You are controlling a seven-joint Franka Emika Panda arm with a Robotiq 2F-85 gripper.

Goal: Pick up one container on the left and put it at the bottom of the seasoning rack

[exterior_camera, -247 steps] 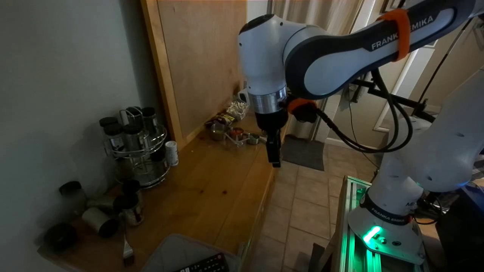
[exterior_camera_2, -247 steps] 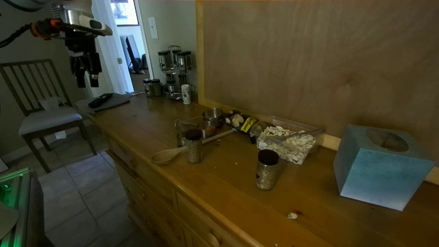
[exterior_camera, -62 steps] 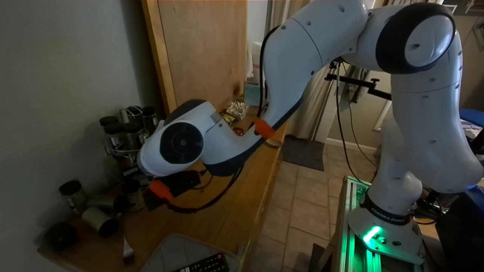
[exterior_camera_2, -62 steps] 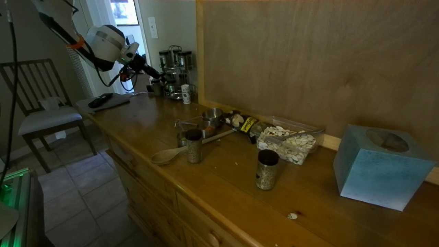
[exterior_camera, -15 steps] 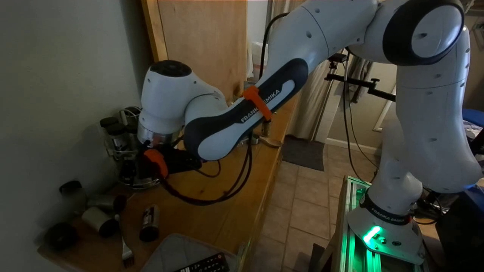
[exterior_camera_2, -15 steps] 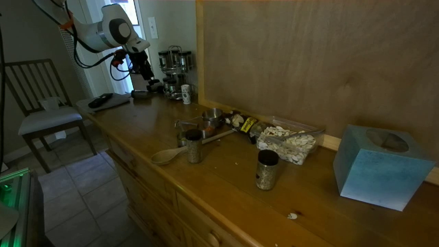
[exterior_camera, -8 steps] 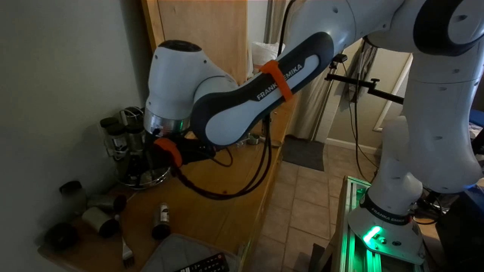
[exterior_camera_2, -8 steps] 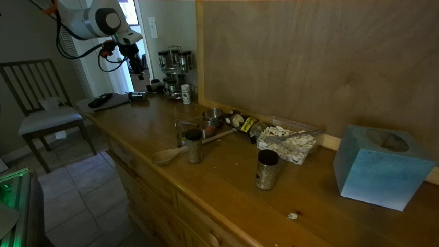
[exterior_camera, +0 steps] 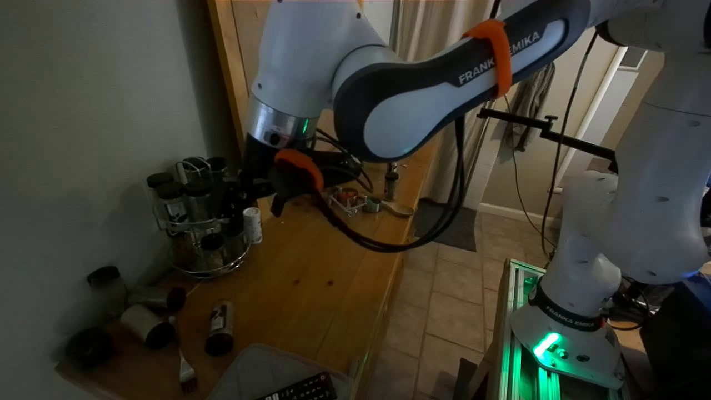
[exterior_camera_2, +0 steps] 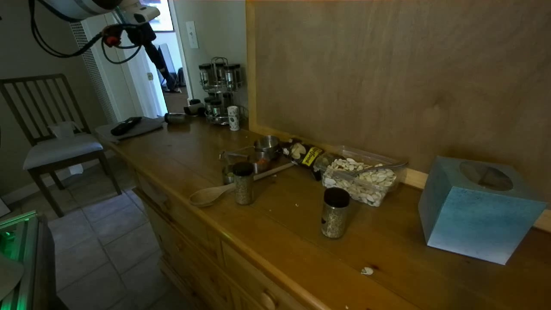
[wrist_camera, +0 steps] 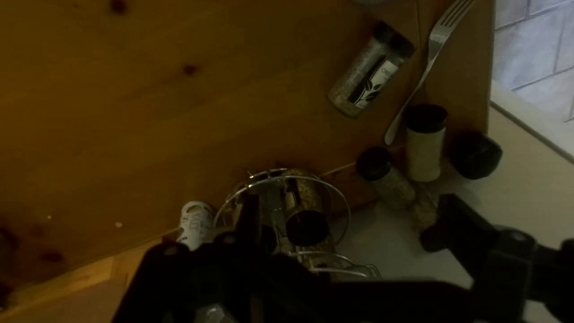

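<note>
You had a black-lidded glass spice jar (wrist_camera: 306, 202) upright in the lower tier of the seasoning rack (exterior_camera: 206, 274); its contents looked tan and speckled, and part of a label showed on its side. Your end effector (wrist_camera: 350, 202) was unclenched, its fingers spread well apart, and it hung in the air near the seasoning rack without touching it. Your arm (exterior_camera: 427, 108) reached in over the table (exterior_camera: 322, 311), its wrist bent so that the fingers slanted down and toward the rack. In the wrist view, the dark body of the end effector hid part of the rack's upper tier.

Loose things crowded one side of the seasoning rack. A leaf-label jar (wrist_camera: 370, 74) and a pale-filled jar (wrist_camera: 425, 154) lay on their sides; a clear jar (wrist_camera: 397, 188), also lying down, was nearer the rack than either. Whether a further dark-lidded jar (exterior_camera: 108, 283) stood or leaned there, you could not tell, and a black item (exterior_camera: 89, 347) was too dark to identify. A fork (wrist_camera: 435, 47) lay with its handle nearer the rack than its tines. On the rack's opposite side, just beside it, stood a white salt canister (exterior_camera: 253, 225).
</note>
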